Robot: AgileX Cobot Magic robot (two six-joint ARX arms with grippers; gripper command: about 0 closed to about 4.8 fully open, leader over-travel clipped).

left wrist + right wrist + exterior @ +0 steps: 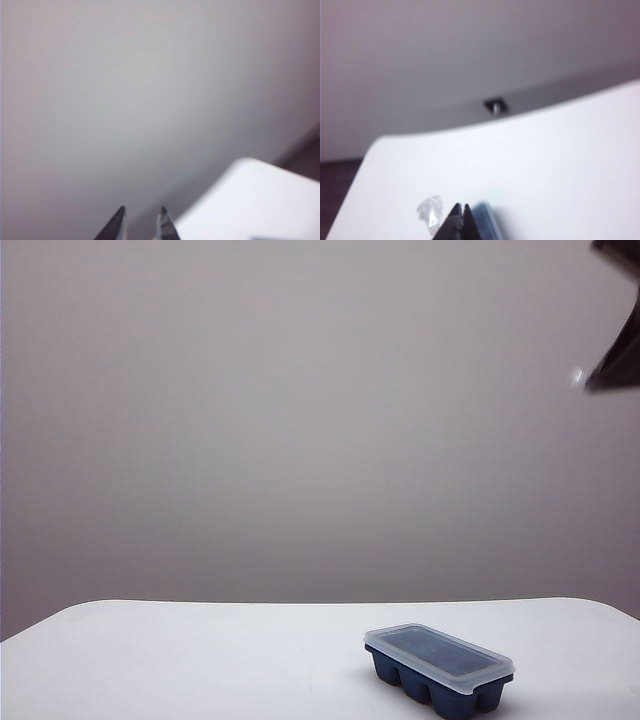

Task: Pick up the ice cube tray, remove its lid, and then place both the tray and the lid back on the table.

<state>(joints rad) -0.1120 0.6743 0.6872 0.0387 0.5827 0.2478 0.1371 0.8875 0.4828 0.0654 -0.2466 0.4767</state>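
Nearing the lidded tray (440, 670), the clenched right gripper (461, 207) must part; left gripper (142, 212), slightly parted and empty, should grip squarely.

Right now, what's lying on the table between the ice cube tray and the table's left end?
Nothing: in the exterior view the table is bare white from the ice cube tray, with its lid on, to the left end.
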